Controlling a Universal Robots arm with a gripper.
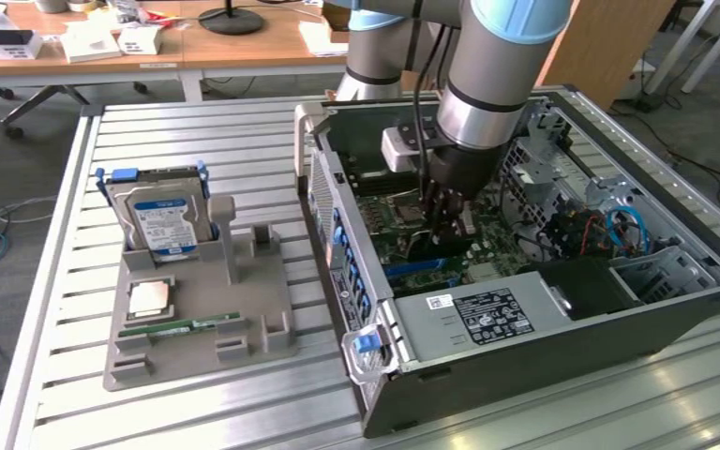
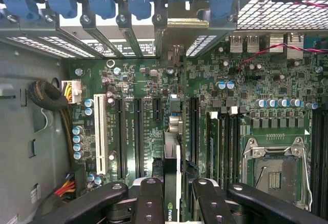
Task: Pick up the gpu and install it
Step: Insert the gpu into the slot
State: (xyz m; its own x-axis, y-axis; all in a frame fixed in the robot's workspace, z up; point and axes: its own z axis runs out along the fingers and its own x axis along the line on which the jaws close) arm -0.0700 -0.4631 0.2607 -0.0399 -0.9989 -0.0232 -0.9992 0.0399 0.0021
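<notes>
A slatted metal table [image 1: 210, 131] carries an open computer case [image 1: 561, 347] lying on its side. The robot arm [image 1: 498, 56] reaches straight down into it. Inside, the green motherboard [image 2: 215, 80] covers the case floor, with the grey power supply [image 1: 510, 314] at its near end. The supply has a black-and-white label whose print is too small to read.

On the exterior view's left stands a grey holder [image 1: 198, 319]. It bears an upright hard drive [image 1: 160, 220] with a blue label, a square processor [image 1: 150, 298] and a narrow RAM stick [image 1: 191, 325] standing on its long edge.

The gpu [image 2: 172, 152] is inside the case, low over the motherboard and standing on edge. Its long axis runs parallel to the black expansion slots [image 2: 137, 137] and points towards the rear bracket bay with its row of blue clips [image 2: 100, 1]. Whether its lower edge is seated in a slot cannot be told.

The gripper [image 2: 176, 185] pinches the card, with its black fingers [image 2: 151, 198] pressed in on either side. The card's upper edge shows the NVIDIA logo between them. The empty processor socket [image 2: 274, 170] lies well to one side.
</notes>
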